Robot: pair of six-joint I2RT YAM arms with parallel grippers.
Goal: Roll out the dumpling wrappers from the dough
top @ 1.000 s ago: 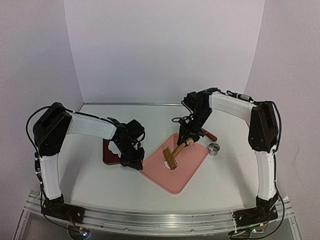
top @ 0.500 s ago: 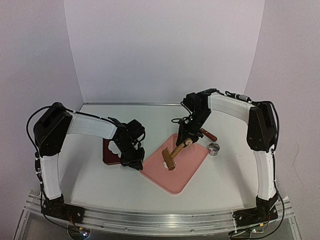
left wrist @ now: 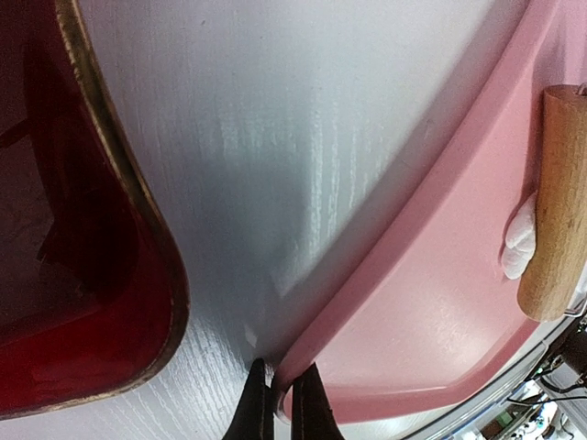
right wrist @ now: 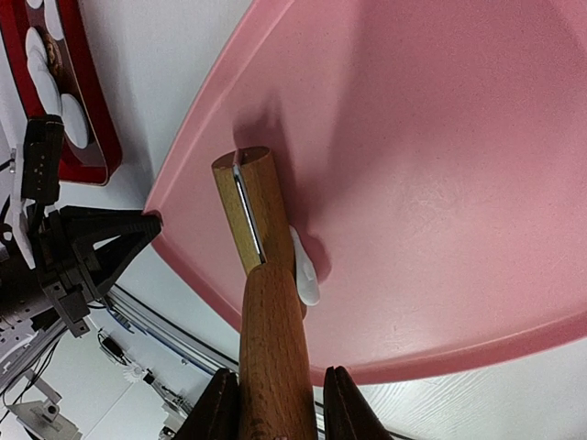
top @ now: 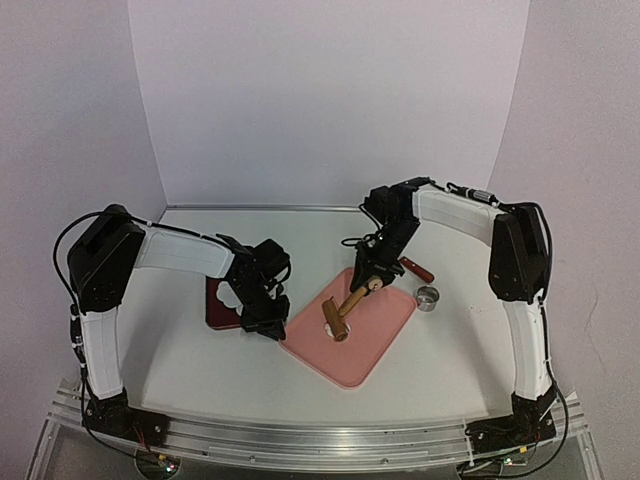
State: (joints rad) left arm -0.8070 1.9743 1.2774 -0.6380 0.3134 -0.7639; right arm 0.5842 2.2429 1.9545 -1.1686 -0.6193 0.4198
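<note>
Your right gripper (right wrist: 280, 403): clamped on the handle of the wooden rolling pin (right wrist: 252, 215). Your small white dough piece (right wrist: 304, 266): on the pink plastic tray (right wrist: 440, 183), mostly hidden under the roller. Your left gripper (left wrist: 280, 412): pinching the tray's rim. Your round white wrappers (right wrist: 38, 48): on the dark red plate (left wrist: 83, 275), cut off at the picture's edge.

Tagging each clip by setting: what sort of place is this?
Probably a lab test booth, not a kitchen: bare white walls, a metal mounting rail, and a pink tray with a rolling pin.
</note>
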